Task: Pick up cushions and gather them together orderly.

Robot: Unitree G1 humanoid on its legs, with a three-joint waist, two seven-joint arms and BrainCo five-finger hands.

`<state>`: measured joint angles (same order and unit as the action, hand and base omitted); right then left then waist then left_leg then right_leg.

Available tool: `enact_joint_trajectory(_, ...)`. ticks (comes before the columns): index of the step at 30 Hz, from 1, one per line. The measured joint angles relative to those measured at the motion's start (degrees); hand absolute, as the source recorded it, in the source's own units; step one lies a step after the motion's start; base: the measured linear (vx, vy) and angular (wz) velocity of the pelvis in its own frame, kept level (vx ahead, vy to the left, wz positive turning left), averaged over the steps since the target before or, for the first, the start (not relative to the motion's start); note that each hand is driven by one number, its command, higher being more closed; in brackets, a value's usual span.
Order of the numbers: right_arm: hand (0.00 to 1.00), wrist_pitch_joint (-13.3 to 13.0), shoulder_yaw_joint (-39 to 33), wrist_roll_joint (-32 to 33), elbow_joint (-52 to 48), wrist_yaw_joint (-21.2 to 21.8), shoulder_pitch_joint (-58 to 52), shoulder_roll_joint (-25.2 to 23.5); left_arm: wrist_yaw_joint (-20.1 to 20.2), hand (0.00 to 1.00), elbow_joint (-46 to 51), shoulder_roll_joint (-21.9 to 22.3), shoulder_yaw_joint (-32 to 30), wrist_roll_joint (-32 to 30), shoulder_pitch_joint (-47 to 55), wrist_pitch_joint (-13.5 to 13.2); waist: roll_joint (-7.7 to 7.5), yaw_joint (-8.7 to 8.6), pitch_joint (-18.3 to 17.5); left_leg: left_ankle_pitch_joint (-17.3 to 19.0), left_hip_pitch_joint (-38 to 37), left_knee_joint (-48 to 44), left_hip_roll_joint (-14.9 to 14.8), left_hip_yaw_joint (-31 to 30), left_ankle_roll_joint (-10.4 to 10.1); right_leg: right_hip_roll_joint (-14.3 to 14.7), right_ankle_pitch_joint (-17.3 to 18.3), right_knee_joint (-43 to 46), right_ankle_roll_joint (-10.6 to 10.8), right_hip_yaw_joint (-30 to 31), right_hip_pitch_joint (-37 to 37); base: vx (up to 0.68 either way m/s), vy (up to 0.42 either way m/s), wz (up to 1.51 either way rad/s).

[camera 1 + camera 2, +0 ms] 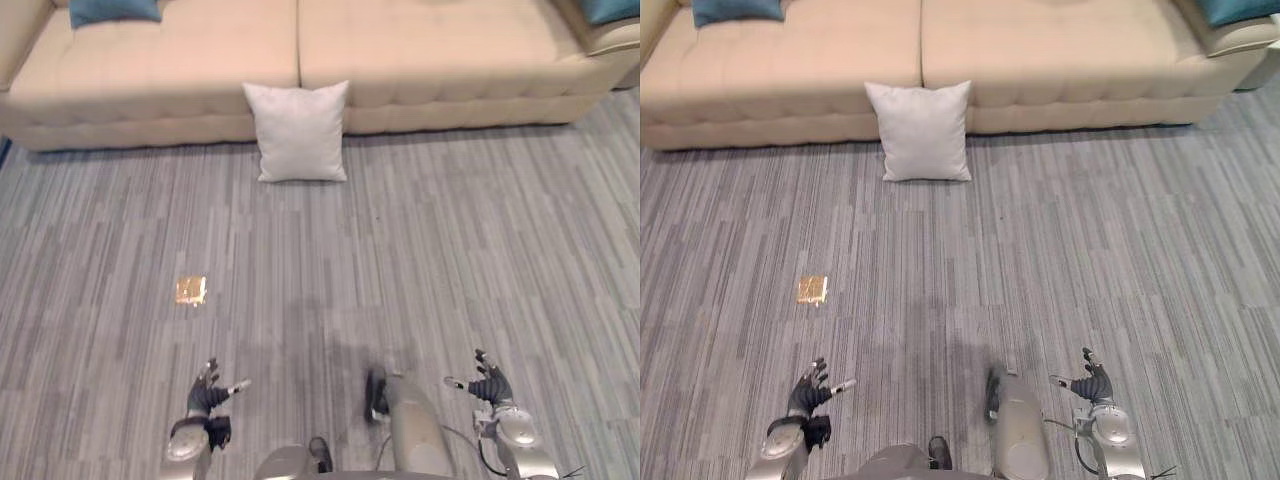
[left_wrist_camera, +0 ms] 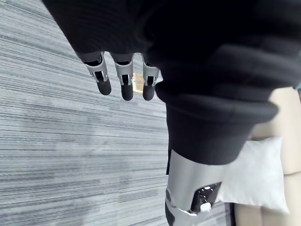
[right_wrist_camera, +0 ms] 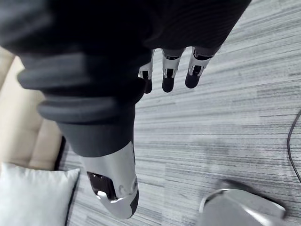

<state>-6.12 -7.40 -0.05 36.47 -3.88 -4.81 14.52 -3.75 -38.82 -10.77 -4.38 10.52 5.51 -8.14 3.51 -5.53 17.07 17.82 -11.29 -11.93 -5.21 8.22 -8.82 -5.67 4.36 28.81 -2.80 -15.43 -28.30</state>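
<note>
light grey square fabric cushion [image 1: 297,130] upright on grey striped carpet floor [image 1: 450,250], leaning against beige tufted sofa [image 1: 420,60], teal cushion [image 1: 113,10] at sofa's left end, second teal cushion [image 1: 610,8] at right end, left hand [image 1: 207,392] and right hand [image 1: 490,385] well apart from them, fingers loosely extended, empty

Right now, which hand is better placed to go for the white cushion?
Probably left: the left hand is less offset sideways from the white cushion than the right hand; both open and far from it.

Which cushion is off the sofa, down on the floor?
The pale grey cushion, standing on the carpet against the sofa; both blue cushions sit up on it.
</note>
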Motion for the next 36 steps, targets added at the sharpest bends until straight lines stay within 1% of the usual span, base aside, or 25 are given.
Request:
enact_joint_trajectory(1, 0.00, 0.0, 0.0, -0.1, -0.3, 0.0, 0.2, 0.0, 0.0, 0.00, 0.0, 0.2, 0.1, 0.0, 0.0, 0.0, -0.01, 0.04, 0.0, -1.4, 1.0, -3.1, -0.3, 0.0, -1.2, -0.2, 1.4, 0.8, -0.2, -0.3, 0.6, 0.58, -0.267, 0.36)
enact_joint_trajectory(3, 0.00, 0.0, 0.6, -0.2, -0.1, -0.2, 0.6, -0.3, 0.0, 0.00, -0.3, 1.1, 0.0, 0.0, 0.4, 0.0, 0.07, 0.66, 0.5, -11.8, 10.5, -28.1, -4.6, 2.3, -1.3, 1.0, 4.8, -3.0, -0.8, -0.6, 8.1, 0.59, -0.287, 0.15)
enact_joint_trajectory(4, 0.00, 0.0, 0.6, -0.2, 0.2, -0.3, 0.9, -0.7, 0.0, 0.00, -0.3, 1.1, -0.1, 0.0, 0.7, 0.0, -0.11, 1.51, 0.7, -11.1, 13.2, -35.3, -6.7, 3.7, -0.2, 2.2, 4.9, -5.1, -1.0, -0.6, 11.0, 0.55, -0.239, -0.24)
enact_joint_trajectory(6, 0.00, -0.2, 0.4, -0.1, 0.4, -1.4, 1.3, -1.7, 0.1, 0.00, -1.1, 1.1, -0.4, 0.0, 0.7, 0.0, -1.51, 3.13, 1.5, -7.6, 19.7, -47.0, -9.9, 8.9, 5.2, 3.6, 5.0, -12.2, -1.2, 0.7, 21.2, 0.52, -0.160, -0.32)
enact_joint_trajectory(8, 0.00, -0.1, 0.3, 0.0, 0.5, -1.5, 2.1, -1.5, 0.1, 0.00, -1.1, 1.1, -0.6, 0.0, 0.7, 0.0, -2.48, 3.74, 1.9, -6.6, 25.2, -43.4, -9.5, 11.5, 6.9, 3.7, 5.0, -17.4, -1.1, 2.0, 26.2, 0.51, -0.064, -0.29)
enact_joint_trajectory(11, 0.00, -0.1, -1.2, 0.2, 2.9, -1.7, 4.5, -1.8, 0.1, 0.00, -1.2, 1.1, -0.9, 0.0, 0.8, 0.1, -2.86, 5.13, 2.2, -7.0, 32.4, -22.2, -6.3, 10.8, 5.6, 3.3, 5.0, -22.7, -0.4, 4.4, 31.5, 0.51, 0.049, -0.48)
enact_joint_trajectory(13, 0.00, 0.0, -2.0, 0.2, 4.0, -2.4, 4.2, -1.7, 0.1, 0.00, -1.3, 1.3, -0.8, 0.0, 0.9, 0.1, -2.45, 6.32, 2.0, -11.1, 32.3, -5.1, -3.5, 7.6, 2.2, 2.8, 6.2, -25.9, 2.0, 4.7, 36.1, 0.50, 0.168, -0.48)
enact_joint_trajectory(14, 0.00, 0.0, -2.1, 0.2, 4.2, -2.6, 3.4, -1.1, 0.0, 0.00, -1.4, 1.4, -0.8, 0.0, 1.3, 0.1, -1.73, 6.45, 1.5, -13.8, 33.3, 0.0, -3.8, 6.3, 2.6, 3.5, 7.7, -27.5, 4.4, 4.7, 38.7, 0.42, 0.216, -0.31)
enact_joint_trajectory(15, 0.00, 0.0, -2.1, 0.2, 4.5, -2.7, 3.0, -1.1, 0.0, 0.00, -1.8, 1.4, -0.8, 0.0, 1.3, 0.1, -1.10, 6.48, 1.0, -17.5, 33.6, -1.8, -3.7, 5.4, 5.1, 3.2, 8.9, -27.7, 5.2, 4.9, 40.2, 0.69, 0.347, -0.13)
enact_joint_trajectory(16, 0.00, 0.0, -2.1, 0.2, 4.8, -2.7, 1.5, -2.1, 0.0, 0.00, -2.5, 1.2, -1.1, 0.0, 1.2, 0.3, -3.51, 6.17, -0.8, -17.8, 35.5, -8.6, -1.2, 5.2, 10.4, 0.0, 11.8, -25.4, 7.9, 4.5, 41.6, 0.48, 0.242, 0.05)
enact_joint_trajectory(17, 0.00, 0.0, -2.1, 0.2, 4.8, -2.6, 1.2, -2.1, 0.0, 0.00, -2.5, 1.4, -1.0, -0.1, 1.0, 0.3, -3.77, 6.11, -1.0, -16.7, 35.9, -9.8, -0.7, 5.1, 10.5, -0.6, 12.0, -24.0, 8.1, 4.5, 41.2, 0.63, 0.251, 0.20)
enact_joint_trajectory(19, 0.00, 0.1, -2.3, 0.1, 5.3, -2.5, -0.1, -2.7, 0.4, 0.00, -2.7, 2.2, -0.8, -0.3, 0.6, 0.4, -4.25, 6.15, -1.1, -11.3, 35.0, -14.4, 1.1, 5.3, 12.0, -4.1, 12.3, -9.0, 9.2, 4.9, 36.6, 0.63, 0.247, 0.23)
enact_joint_trajectory(20, 0.00, 0.1, -2.2, 0.0, 5.3, -2.4, -0.8, -3.7, 0.6, 0.00, -3.4, 1.8, -0.8, -0.5, 0.6, 0.5, -5.05, 5.95, -1.1, -8.4, 32.0, -14.6, 2.7, 5.6, 12.7, -6.8, 8.8, 6.8, 11.6, 6.6, 31.1, 0.62, 0.270, 0.23)
enact_joint_trajectory(21, 0.00, 0.1, -2.0, -0.1, 5.4, -2.3, -0.8, -4.2, 0.6, 0.00, -3.6, 1.5, -0.8, -0.5, 0.6, 0.8, -5.34, 5.81, -1.0, -7.1, 30.0, -14.4, 3.3, 5.6, 13.1, -7.9, 7.6, 15.2, 11.9, 8.0, 28.0, 0.64, 0.222, 0.22)
enact_joint_trajectory(22, 0.00, 0.2, -1.3, -0.2, 5.6, -2.2, -0.3, -4.8, 0.4, 0.00, -3.8, 1.0, -0.7, -0.6, 0.9, 1.2, -5.28, 5.49, -0.4, -5.1, 25.0, -13.9, 3.9, 5.6, 13.6, -8.5, 8.2, 27.7, 10.8, 9.3, 23.3, 0.62, 0.149, 0.06)
enact_joint_trajectory(24, 0.00, -0.1, 1.0, -0.5, 5.2, -2.2, 0.5, -5.2, -0.2, 0.00, -3.8, 0.3, -0.3, -0.6, 2.1, 1.3, -4.51, 4.64, -0.1, -3.8, 15.2, -8.9, 3.8, 6.1, 13.7, -7.8, 10.7, 31.4, 6.7, 7.4, 17.3, 0.65, 0.116, -0.06)
enact_joint_trajectory(27, 0.00, -0.2, 1.7, -0.6, 5.0, -2.1, 1.9, -5.2, -0.1, 0.00, -3.8, -0.7, -0.2, -0.6, 1.5, 1.0, -3.65, 3.64, 0.4, -3.9, 7.3, -2.3, 3.0, 6.2, 13.6, -4.2, 11.8, 16.1, 5.5, 2.6, 9.7, 0.60, 0.018, 0.10)
enact_joint_trajectory(28, 0.00, -0.2, 1.7, -0.6, 5.0, -2.1, 2.0, -4.9, -0.1, 0.00, -4.1, -0.7, -0.2, -0.6, 1.0, 1.0, -3.80, 2.87, 0.6, -3.5, 5.0, -0.5, 3.0, 6.1, 13.0, -2.7, 9.6, 5.5, 6.2, 2.2, 7.3, 0.52, -0.062, 0.47)
enact_joint_trajectory(29, 0.00, -0.1, 1.6, -0.6, 5.0, -2.2, 1.7, -4.8, 0.0, 0.00, -4.1, -0.8, -0.1, -0.6, 0.8, 0.9, -4.37, 2.39, 0.4, -2.6, 2.6, 1.3, 3.3, 6.0, 11.0, -1.0, 4.1, -7.3, 6.6, 2.2, 7.1, 0.53, -0.081, 0.50)
enact_joint_trajectory(30, 0.00, 0.0, 1.6, -0.6, 5.0, -2.2, 1.1, -4.8, 0.0, 0.00, -4.2, -0.8, -0.1, -0.6, 0.7, 0.9, -4.98, 2.25, 0.4, -1.8, 1.6, 2.0, 3.8, 5.8, 9.6, -0.6, 0.6, -12.6, 6.2, 2.7, 7.1, 0.55, -0.113, 0.57)
enact_joint_trajectory(31, 0.00, 0.3, 1.5, -0.7, 5.5, -2.2, -0.2, -4.8, 0.0, 0.00, -5.1, -0.7, -0.1, -1.3, 0.6, 0.9, -5.45, 1.87, 0.3, -0.2, -0.8, 1.9, 3.9, 4.6, 7.3, -0.2, -9.7, -13.0, 2.9, 4.9, 7.7, 0.46, -0.122, 0.44)
enact_joint_trajectory(32, 0.00, 0.5, 1.4, -0.7, 5.8, -2.1, -0.1, -4.4, 0.0, 0.00, -5.9, -0.1, -0.1, -1.7, 0.2, 0.9, -4.70, 1.59, 0.6, 0.0, -1.5, 1.5, 3.0, 4.0, 6.9, 0.0, -8.7, -10.9, 0.5, 4.8, 7.7, 0.68, -0.201, 0.43)
enact_joint_trajectory(34, 0.00, 0.7, 1.3, -0.8, 5.3, -2.0, 0.3, -4.6, 0.1, 0.00, -6.3, 0.1, -0.1, -2.3, -0.3, 0.9, -3.85, 1.27, 0.2, -1.8, 2.4, -8.9, 0.2, 4.2, 3.7, -0.1, -3.4, -6.8, -0.1, 3.1, 7.6, 0.60, -0.209, 0.29)
enact_joint_trajectory(35, 0.00, 0.9, 1.1, -1.1, 5.0, -2.1, 0.2, -4.5, 0.1, 0.00, -6.3, 0.6, -0.2, -2.3, -0.7, 0.9, -3.08, 0.98, 0.6, -4.6, 7.0, -21.1, -2.9, 5.0, 0.3, 1.1, -1.8, -7.7, -0.9, 2.0, 11.0, 0.51, -0.202, 0.23)
enact_joint_trajectory(36, 0.00, 1.0, 1.1, -1.1, 4.7, -2.1, 0.1, -4.6, 0.0, 0.00, -6.3, 1.1, -0.3, -2.3, -0.4, 0.8, -2.57, 1.65, 0.9, -5.5, 10.9, -33.2, -7.9, 6.4, -0.1, 3.0, -0.8, -10.2, -1.6, 1.5, 15.7, 0.51, -0.180, 0.10)
